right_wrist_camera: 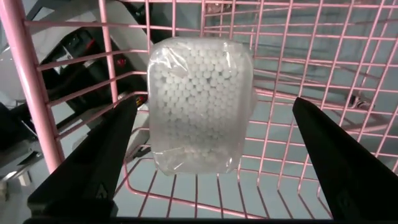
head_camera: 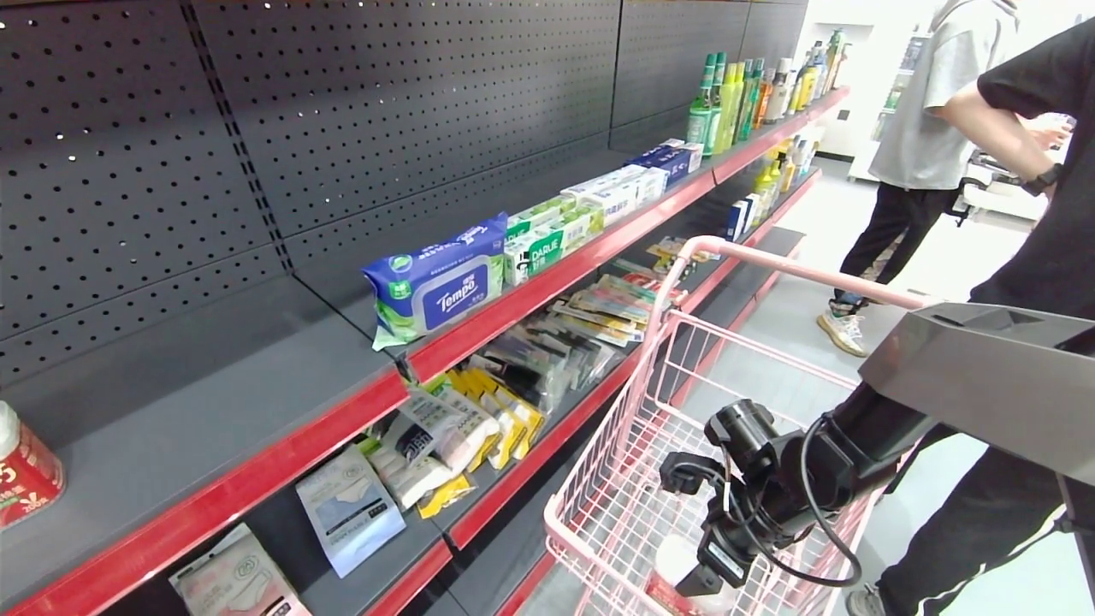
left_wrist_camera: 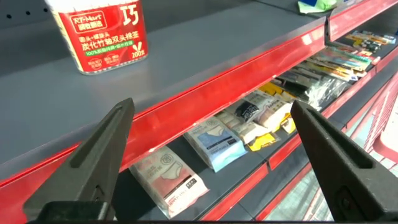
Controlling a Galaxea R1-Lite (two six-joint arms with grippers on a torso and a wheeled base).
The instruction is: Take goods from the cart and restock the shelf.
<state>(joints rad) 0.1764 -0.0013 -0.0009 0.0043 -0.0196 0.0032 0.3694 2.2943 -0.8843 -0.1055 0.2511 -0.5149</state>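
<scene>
A clear tub of cotton swabs (right_wrist_camera: 202,106) lies on the wire floor of the pink cart (right_wrist_camera: 25,93). My right gripper (right_wrist_camera: 214,102) hovers over it, open, with a finger well off to each side and neither touching. In the head view that gripper (head_camera: 695,583) reaches down inside the cart (head_camera: 599,479), just above the tub's white end (head_camera: 674,556). A second swab tub with a red label (left_wrist_camera: 102,34) stands upright on the grey upper shelf (left_wrist_camera: 205,56). My left gripper (left_wrist_camera: 211,104) is open and holds nothing, in front of the shelf's red edge.
Further along the upper shelf (head_camera: 214,385) are a blue wipes pack (head_camera: 436,287), toothpaste boxes (head_camera: 547,239) and bottles (head_camera: 727,103). Packets (head_camera: 445,436) crowd the lower shelf. The upper shelf has bare room between the red-label tub (head_camera: 26,470) and the wipes.
</scene>
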